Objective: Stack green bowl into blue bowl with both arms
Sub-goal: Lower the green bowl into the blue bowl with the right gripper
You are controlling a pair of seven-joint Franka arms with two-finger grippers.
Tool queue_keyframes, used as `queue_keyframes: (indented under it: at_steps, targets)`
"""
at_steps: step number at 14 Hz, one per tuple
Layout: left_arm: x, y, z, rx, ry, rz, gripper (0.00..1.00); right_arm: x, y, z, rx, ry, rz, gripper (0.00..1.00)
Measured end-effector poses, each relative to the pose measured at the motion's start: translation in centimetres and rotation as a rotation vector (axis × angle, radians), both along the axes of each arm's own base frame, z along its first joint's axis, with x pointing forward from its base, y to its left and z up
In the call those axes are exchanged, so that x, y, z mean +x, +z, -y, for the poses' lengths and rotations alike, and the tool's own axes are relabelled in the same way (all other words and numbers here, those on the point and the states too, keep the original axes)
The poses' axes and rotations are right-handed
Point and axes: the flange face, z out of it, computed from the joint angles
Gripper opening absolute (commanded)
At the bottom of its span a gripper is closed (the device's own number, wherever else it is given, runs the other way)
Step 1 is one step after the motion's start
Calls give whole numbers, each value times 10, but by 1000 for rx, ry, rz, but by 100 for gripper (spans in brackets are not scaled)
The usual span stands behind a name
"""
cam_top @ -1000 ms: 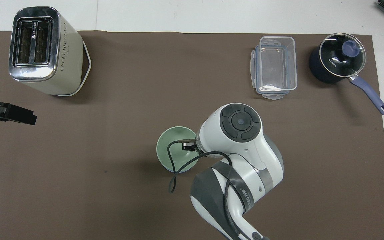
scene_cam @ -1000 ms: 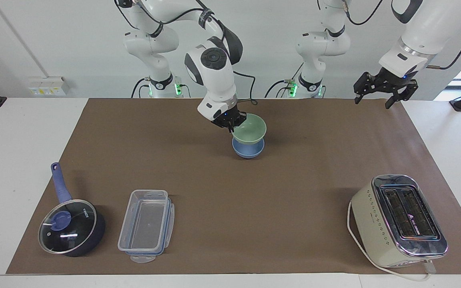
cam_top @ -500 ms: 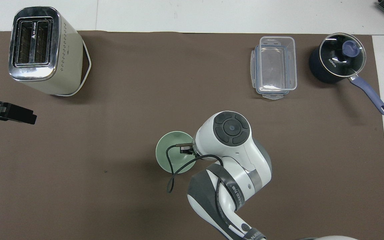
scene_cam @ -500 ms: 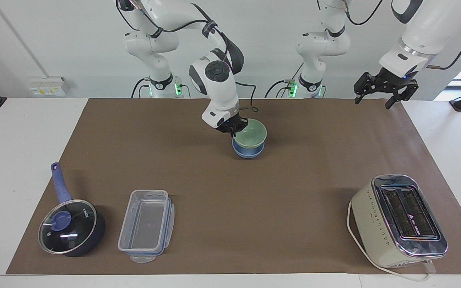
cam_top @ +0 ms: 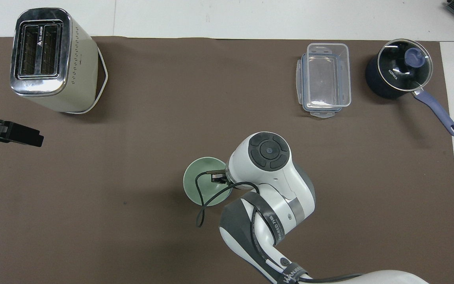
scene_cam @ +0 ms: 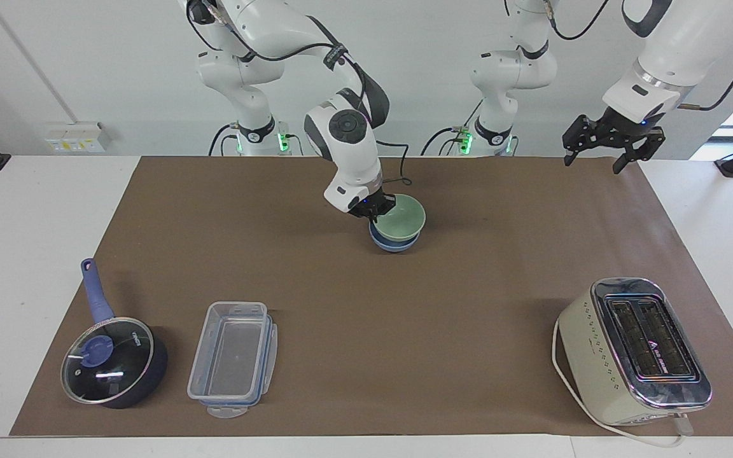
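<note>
Mint-green bowl (scene_cam: 403,217), periwinkle-blue bowl (scene_cam: 394,243), brown mat (scene_cam: 404,318), cream-and-chrome toaster (scene_cam: 634,352)

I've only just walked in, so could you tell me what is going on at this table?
The right gripper is shut on the rim of the green bowl and has it sitting in the blue bowl near the middle of the brown mat; it has not let go. The left gripper waits open in the air over the mat's edge at the left arm's end. A toaster, a clear container and a lidded saucepan stand untouched, farther from the robots.
</note>
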Motion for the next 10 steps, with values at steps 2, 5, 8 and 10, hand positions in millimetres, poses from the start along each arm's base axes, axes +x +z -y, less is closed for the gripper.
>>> queue_keyframes:
  at_steps: [2, 5, 8, 10]
  targets:
    - [0, 0, 0, 0, -1, 0, 100, 1, 0, 0, 3, 3, 6, 0]
    - [0, 0, 0, 0, -1, 0, 100, 4, 0, 2, 11, 11, 19, 0]
    - [0, 0, 1, 0, -1, 0, 100, 4, -1, 3, 11, 11, 18, 0]
    - [0, 0, 1, 0, -1, 0, 100, 5, -2, 2, 17, 8, 27, 0]
